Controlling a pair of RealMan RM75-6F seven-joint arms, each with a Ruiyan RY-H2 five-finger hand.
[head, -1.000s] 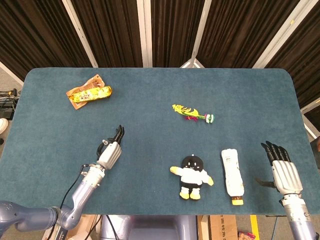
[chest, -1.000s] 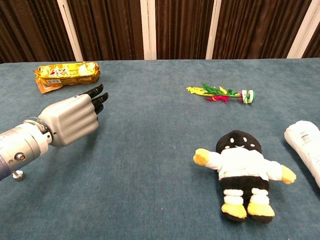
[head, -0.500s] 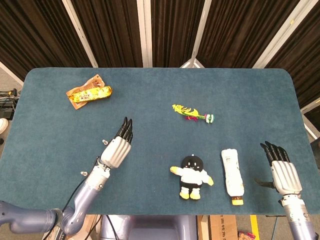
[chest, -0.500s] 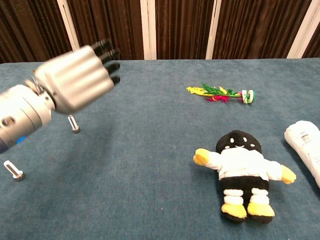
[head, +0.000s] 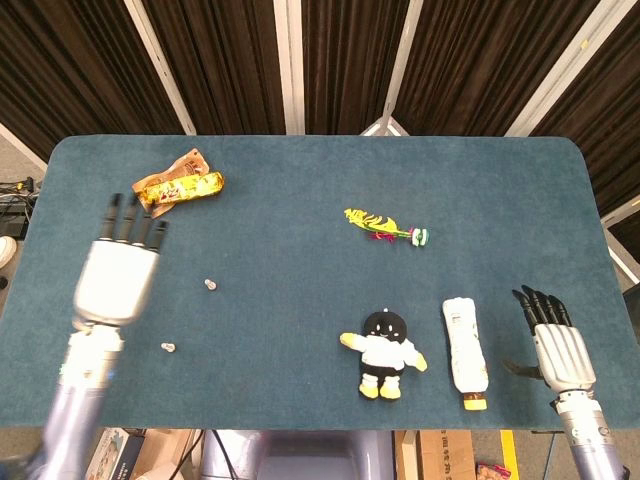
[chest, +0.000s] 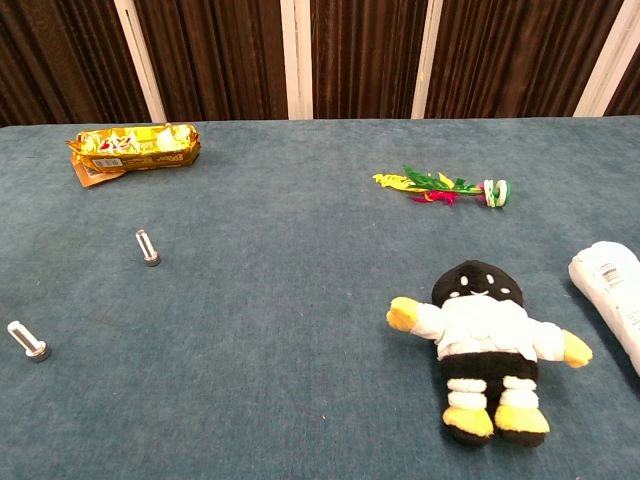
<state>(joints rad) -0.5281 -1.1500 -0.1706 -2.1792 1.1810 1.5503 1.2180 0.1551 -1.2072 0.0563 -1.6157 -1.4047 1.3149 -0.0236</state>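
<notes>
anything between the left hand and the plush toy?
Yes: a small metal bolt lies on the cloth between left hand and plush toy, clearest in head view.

Two of them, seen from the head view only. Left robot hand (head: 117, 275): pale silver-grey shell over the back, dark black fingers (head: 128, 212), blurred grey-blue forearm below. Right robot hand (head: 556, 338): same silver-grey ribbed back, black fingers, black thumb at the side, grey wrist cuff with small dark fittings.
</notes>
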